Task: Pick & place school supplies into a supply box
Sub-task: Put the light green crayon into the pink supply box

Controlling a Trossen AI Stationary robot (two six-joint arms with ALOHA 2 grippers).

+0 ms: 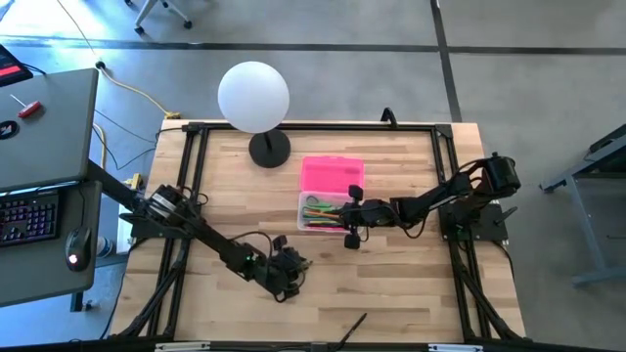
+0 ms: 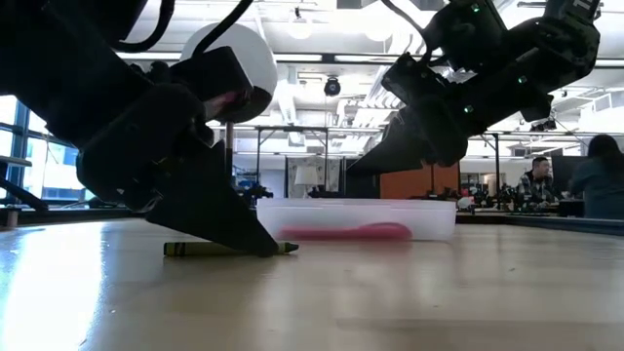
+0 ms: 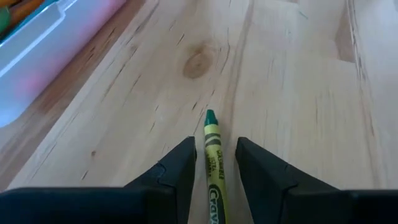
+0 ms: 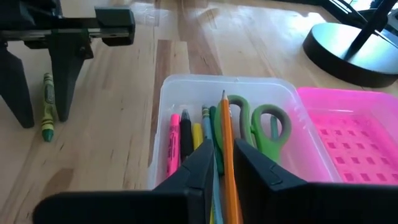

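A green crayon [image 3: 212,134] lies flat on the wooden table, left of and nearer than the supply box [image 1: 318,210]. My left gripper [image 3: 212,149] is open and lowered over the crayon [image 4: 47,109], one finger on each side, apart from it. The clear supply box [image 4: 186,84] holds an orange pencil [image 4: 225,118], green-handled scissors [image 4: 261,124] and several pens. Its pink lid [image 1: 333,174] lies open behind it. My right gripper [image 4: 224,149] hangs a little above the box's right end, its fingers a narrow gap apart, and the pencil shows through the gap.
A white globe lamp [image 1: 254,95] on a black base [image 4: 354,43] stands at the far side behind the box. A thin dark pen [image 1: 354,328] lies near the table's front edge. Bare wood stretches right of the crayon. People sit in the room beyond.
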